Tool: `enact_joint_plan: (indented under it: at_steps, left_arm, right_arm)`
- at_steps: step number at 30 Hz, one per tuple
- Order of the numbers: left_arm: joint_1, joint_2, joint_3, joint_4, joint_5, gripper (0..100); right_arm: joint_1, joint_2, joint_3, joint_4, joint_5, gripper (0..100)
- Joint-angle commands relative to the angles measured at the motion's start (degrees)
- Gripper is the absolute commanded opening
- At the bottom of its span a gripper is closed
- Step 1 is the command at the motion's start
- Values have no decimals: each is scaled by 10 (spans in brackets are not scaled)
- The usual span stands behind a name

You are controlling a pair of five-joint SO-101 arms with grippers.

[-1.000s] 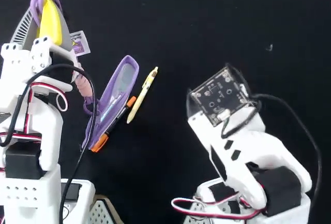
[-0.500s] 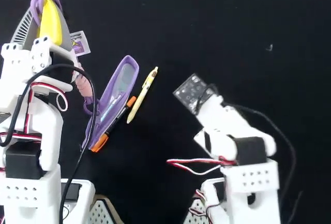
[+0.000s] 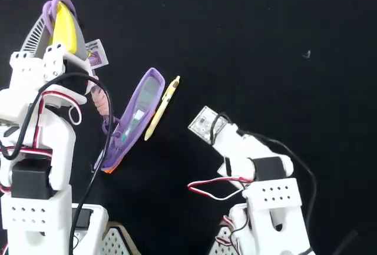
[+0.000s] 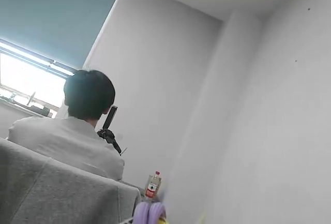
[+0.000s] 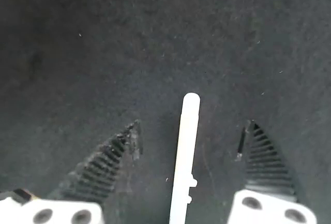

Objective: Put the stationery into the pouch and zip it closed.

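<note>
Two arms: standing side by side at the black table [image 3: 265,43].
Right gripper [image 5: 193,125]: hanging low over the table, spread wide, straddling a thin white stick without touching it.
Cream pen: lying on the table just beside the purple pouch [image 3: 134,119].
Purple pouch: sitting unzipped, stationery showing inside.
Left gripper [image 3: 59,24]: pointing upward at far left; its grip cannot be told.

My right gripper [image 5: 193,125] points down with its jaws spread wide, my right arm [image 3: 253,161] leaning from five o'clock toward ten. My left gripper [image 3: 59,22] tilts upward at ten o'clock.
</note>
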Motion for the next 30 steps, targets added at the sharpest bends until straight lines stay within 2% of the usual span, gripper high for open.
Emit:
enact_joint_plan:
  at_steps: [1, 7, 12, 19, 26, 30]
  left_arm:
    - [-4, -5, -7, -13, 5, 30]
    - [-4, -6, -11, -13, 4, 30]
    - [-4, -6, -11, -13, 3, 30]
    - [-5, -7, -11, -13, 3, 30]
    - [-5, -7, -11, -13, 3, 30]
    - [-5, -7, -11, -13, 4, 30]
  right_arm:
    - [24, 3, 27, -49, 14, 296]
    - [75, 3, 77, -142, 66, 296]
    - [79, 3, 112, -153, 97, 296]
    - [81, 3, 160, -209, 120, 219]
    - [99, 5, 156, -207, 124, 219]
    - [99, 45, 135, -151, 124, 217]
